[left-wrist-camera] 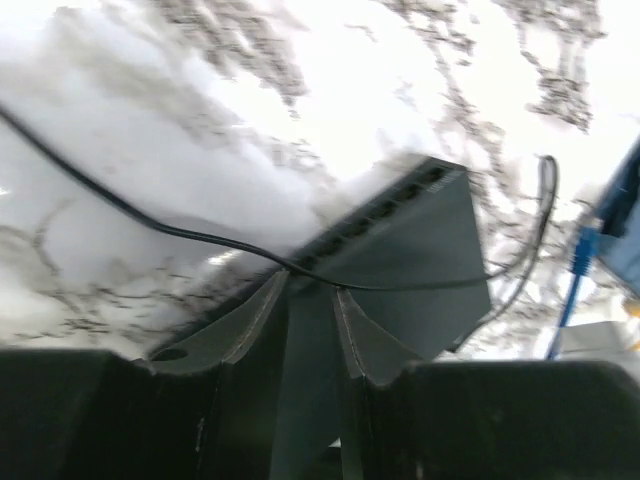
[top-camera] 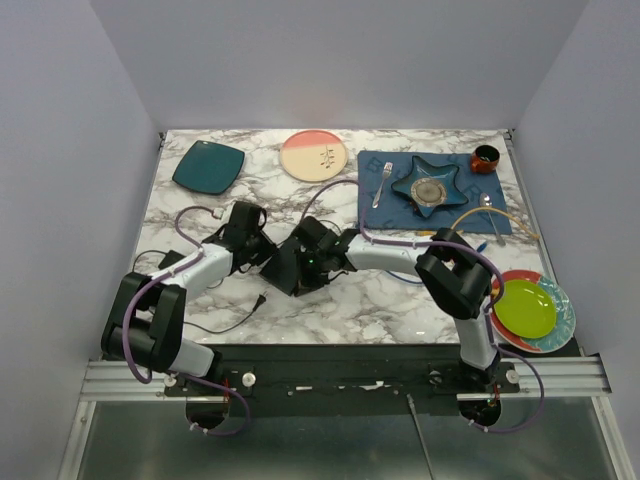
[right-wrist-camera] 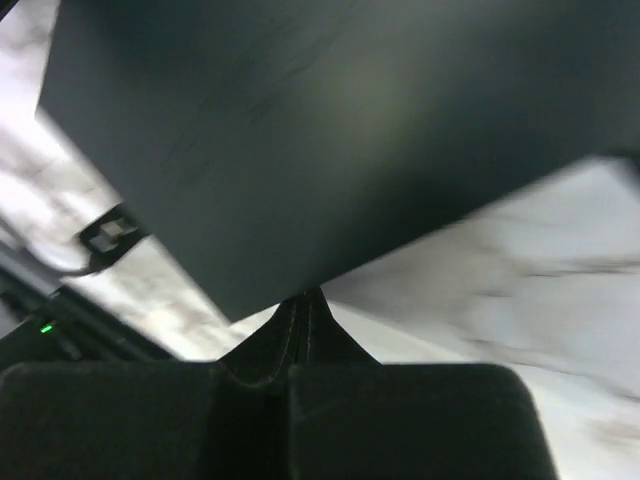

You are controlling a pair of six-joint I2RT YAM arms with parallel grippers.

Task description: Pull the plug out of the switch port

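top external view shows us one switch [top-camera: 284, 272] on the marble table [top-camera: 400, 300], between two arms. in left wrist view we see the left gripper [left-wrist-camera: 305, 290] narrowly open over it, with one row of sockets [left-wrist-camera: 385, 205] beyond and one thin black cord [left-wrist-camera: 120, 205] crossing. the right gripper [right-wrist-camera: 300, 305] is fully closed and empty, its tips at the switch's edge. any lettering is too blurred to read.

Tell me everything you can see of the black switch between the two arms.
The switch is a flat, matte black, plastic-looking box with a row of small sockets along one narrow side. It is tilted, near the middle of the marble table. The left pincer is over it, slightly open and not gripping it; the shut right pincer touches one edge. A thin black cord crosses before the sockets; whether a plug sits in one is unclear.
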